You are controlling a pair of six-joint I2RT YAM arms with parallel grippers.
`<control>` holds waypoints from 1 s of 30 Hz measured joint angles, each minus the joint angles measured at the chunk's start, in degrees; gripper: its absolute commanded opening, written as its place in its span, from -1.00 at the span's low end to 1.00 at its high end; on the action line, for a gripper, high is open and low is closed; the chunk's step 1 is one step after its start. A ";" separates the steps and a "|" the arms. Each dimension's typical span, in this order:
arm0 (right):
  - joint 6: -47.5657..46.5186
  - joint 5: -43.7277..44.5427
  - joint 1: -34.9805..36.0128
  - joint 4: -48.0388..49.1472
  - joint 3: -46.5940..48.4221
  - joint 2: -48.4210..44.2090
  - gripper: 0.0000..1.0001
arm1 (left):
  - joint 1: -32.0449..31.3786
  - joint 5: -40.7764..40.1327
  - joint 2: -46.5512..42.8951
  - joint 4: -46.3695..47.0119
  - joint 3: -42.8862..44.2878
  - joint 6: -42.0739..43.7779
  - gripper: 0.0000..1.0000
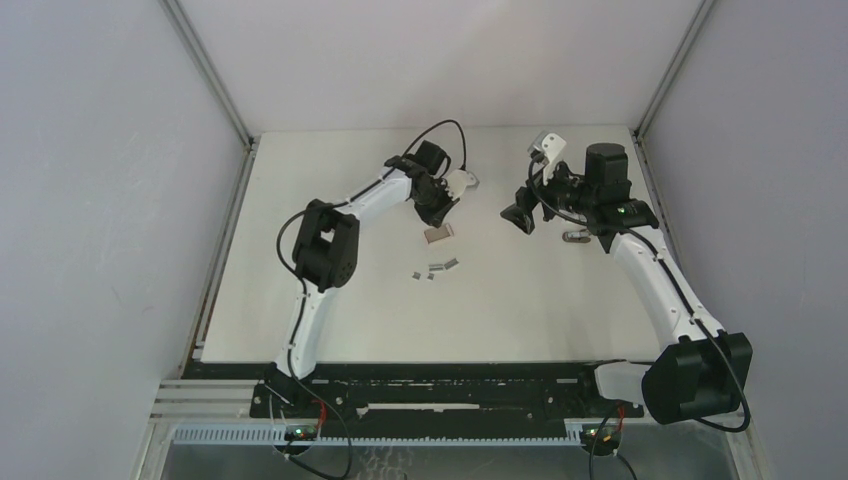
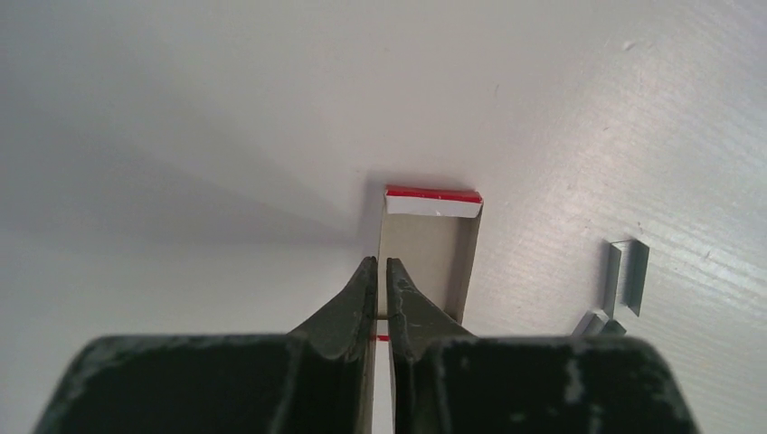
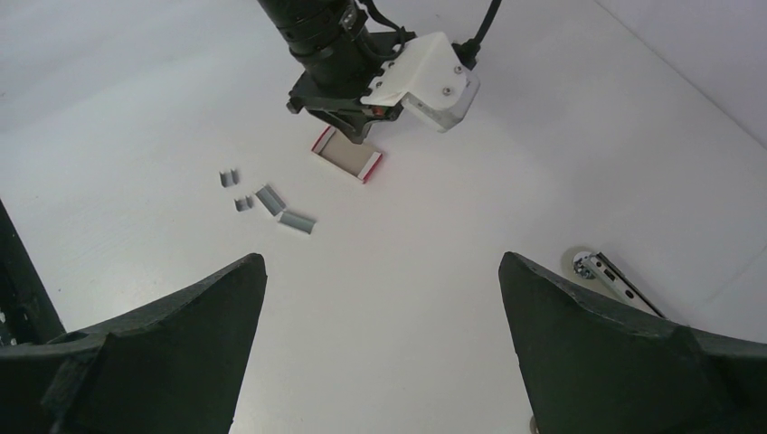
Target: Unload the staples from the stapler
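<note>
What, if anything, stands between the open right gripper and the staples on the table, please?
Nothing visible does. The staples lie on bare table ahead of the right gripper; the left gripper, shut on the open cardboard box, is beyond them, the stapler off to one side.

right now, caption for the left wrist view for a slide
Left fingers pinch the wall of an open red-and-white box, loose staples beside it.

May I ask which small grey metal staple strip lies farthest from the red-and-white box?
The leftmost strip in the right wrist view; the others lie nearer the box.
</note>
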 measured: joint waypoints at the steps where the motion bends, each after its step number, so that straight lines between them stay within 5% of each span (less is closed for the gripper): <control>1: -0.46 -0.26 0.09 -0.33 0.00 0.00 1.00 | 0.11 0.00 0.00 0.17 0.02 -0.55 -0.60; 14: -14.49 -1.27 8.46 -6.36 -0.31 0.92 1.00 | 5.27 3.30 -1.79 0.52 2.97 -8.92 0.25; 18: -20.28 2.23 12.90 -6.36 -1.42 3.82 0.99 | 8.61 4.15 -9.86 0.63 -0.79 -9.88 0.79; 21: -25.44 3.85 15.54 -6.86 -1.49 7.04 0.99 | 10.80 4.11 -20.65 2.10 -8.92 -10.16 1.00; 30: -36.46 6.08 20.68 -12.55 6.64 19.87 0.87 | 18.47 4.68 -49.27 7.10 -37.35 -10.29 0.99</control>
